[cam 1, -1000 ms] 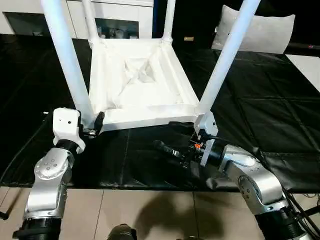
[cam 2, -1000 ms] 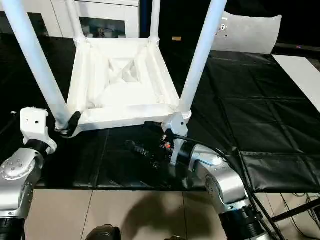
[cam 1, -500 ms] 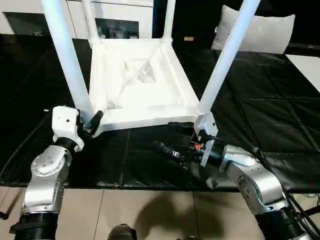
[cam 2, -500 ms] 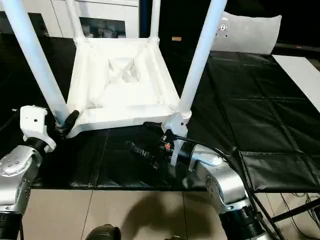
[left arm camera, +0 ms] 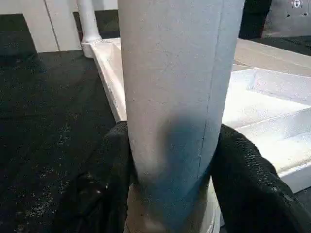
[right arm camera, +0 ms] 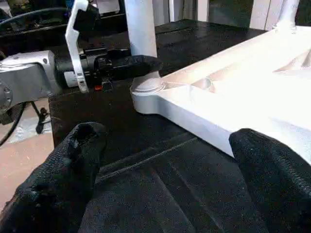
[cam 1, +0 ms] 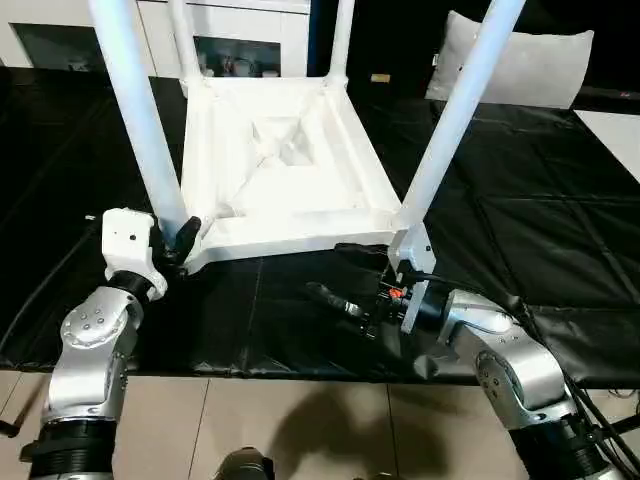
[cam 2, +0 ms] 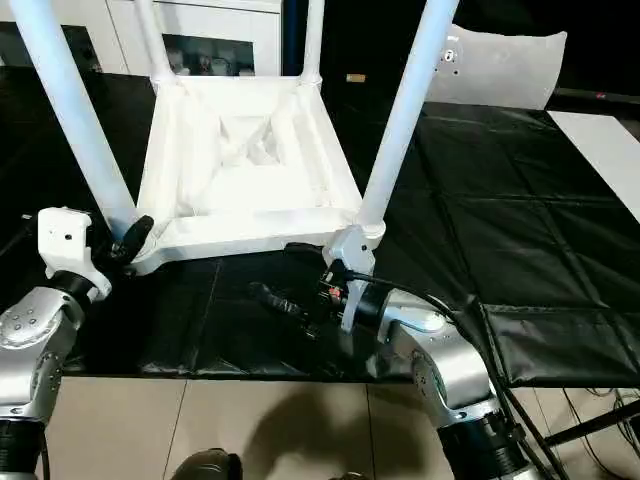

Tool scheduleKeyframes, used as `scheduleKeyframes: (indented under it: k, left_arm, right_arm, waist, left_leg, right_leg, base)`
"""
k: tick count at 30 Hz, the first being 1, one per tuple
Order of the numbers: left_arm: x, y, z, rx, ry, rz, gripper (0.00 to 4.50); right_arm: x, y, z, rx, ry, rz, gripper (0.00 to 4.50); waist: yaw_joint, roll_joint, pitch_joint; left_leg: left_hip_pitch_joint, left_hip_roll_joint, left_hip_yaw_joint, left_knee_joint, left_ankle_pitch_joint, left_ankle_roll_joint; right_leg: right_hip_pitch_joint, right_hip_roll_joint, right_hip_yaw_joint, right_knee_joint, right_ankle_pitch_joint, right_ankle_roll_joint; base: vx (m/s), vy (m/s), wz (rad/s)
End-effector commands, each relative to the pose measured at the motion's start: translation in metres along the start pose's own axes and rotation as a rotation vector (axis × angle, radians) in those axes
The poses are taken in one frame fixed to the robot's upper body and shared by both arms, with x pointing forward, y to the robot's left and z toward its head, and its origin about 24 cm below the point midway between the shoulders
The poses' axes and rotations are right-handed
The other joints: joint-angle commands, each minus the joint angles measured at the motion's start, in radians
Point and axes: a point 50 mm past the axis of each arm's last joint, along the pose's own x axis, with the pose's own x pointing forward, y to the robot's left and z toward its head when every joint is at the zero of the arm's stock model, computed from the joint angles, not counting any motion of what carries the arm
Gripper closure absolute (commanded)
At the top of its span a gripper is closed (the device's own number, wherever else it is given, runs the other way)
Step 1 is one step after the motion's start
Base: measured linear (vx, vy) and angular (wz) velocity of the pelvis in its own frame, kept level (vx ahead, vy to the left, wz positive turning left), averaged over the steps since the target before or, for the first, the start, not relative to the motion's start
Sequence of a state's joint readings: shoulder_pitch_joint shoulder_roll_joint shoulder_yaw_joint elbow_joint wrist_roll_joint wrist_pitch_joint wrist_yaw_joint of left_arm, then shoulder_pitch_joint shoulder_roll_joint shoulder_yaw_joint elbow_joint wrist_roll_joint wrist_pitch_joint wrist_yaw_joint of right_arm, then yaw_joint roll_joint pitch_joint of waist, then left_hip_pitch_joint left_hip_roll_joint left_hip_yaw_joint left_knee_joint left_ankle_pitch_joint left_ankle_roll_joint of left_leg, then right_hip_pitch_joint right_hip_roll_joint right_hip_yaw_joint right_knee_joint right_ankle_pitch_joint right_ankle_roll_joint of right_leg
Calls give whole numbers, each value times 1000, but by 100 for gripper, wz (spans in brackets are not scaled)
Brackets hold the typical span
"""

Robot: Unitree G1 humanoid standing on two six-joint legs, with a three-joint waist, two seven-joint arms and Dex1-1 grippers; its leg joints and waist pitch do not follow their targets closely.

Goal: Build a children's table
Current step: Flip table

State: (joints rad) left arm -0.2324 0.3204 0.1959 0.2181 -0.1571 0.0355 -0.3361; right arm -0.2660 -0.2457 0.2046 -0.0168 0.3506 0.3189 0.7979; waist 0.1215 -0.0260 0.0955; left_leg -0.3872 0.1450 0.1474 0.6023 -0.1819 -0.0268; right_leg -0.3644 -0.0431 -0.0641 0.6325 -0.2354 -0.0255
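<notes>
The children's table (cam 1: 285,160) lies upside down on the black mat, ribbed underside up, with all four white legs standing in its corner sockets. My left gripper (cam 1: 178,240) is at the base of the near-left leg (cam 1: 140,120). In the left wrist view both black fingers (left arm camera: 116,165) press against the sides of that leg (left arm camera: 175,97). My right gripper (cam 1: 345,275) stands open low over the mat, just in front of the table's near edge beside the near-right leg (cam 1: 450,120), with nothing between its fingers (right arm camera: 63,174).
The black mat (cam 1: 520,230) covers the work surface and ends at a tiled floor (cam 1: 300,420) close to me. A white cabinet (cam 1: 250,30) with glass fronts stands behind the table, and a light-grey panel stands at the back right.
My left gripper's fingers have closed in around the base of the near-left leg. The right arm has stayed where it was.
</notes>
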Motion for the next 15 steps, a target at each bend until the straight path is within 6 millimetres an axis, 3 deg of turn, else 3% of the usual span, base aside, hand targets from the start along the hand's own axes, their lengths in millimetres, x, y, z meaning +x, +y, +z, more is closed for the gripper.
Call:
scheduleKeyframes:
  k: [1,6,9,11,14,15]
  left_arm:
    - [2,-8,4,-58,-22,-11,248]
    - [-20,-35,2,-453,-83,-53,249]
    - [-33,-50,-3,-504,-63,-152,249]
    - [-36,-52,-6,-515,-49,-165,249]
    - [-38,-51,-12,-564,-19,-142,249]
    - [-39,-52,-11,-579,-15,-137,249]
  right_arm:
    - [-3,-2,-3,9,1,-29,0]
    - [-10,-13,-11,74,4,-154,0]
    - [-12,-15,-12,94,-2,-188,0]
    - [-13,-16,-13,102,-4,-200,0]
    - [-14,-20,-15,121,2,-237,0]
    - [-14,-21,-16,125,5,-245,0]
  waist:
    - [-1,22,-72]
    - [-6,8,-73]
    - [-8,3,-70]
    - [-6,6,-66]
    - [-1,10,-60]
    - [0,4,-52]
  left_leg:
    - [25,101,-37,-84,-183,19]
    - [20,105,-32,-81,-154,20]
    - [14,94,-25,-73,-91,70]
    - [17,94,-22,-75,-116,75]
    - [26,98,-21,-81,-179,50]
    - [26,100,-23,-89,-236,23]
  right_leg:
    - [31,-130,66,-66,19,-226]
    - [37,-137,66,-62,55,-259]
    - [37,-130,66,-61,80,-250]
    - [33,-126,67,-71,19,-238]
    - [24,-123,68,-82,-94,-219]
    - [23,-125,70,-91,-189,-197]
  base:
    - [0,0,0]
    - [0,0,0]
    - [0,0,0]
    - [0,0,0]
    - [0,0,0]
    - [0,0,0]
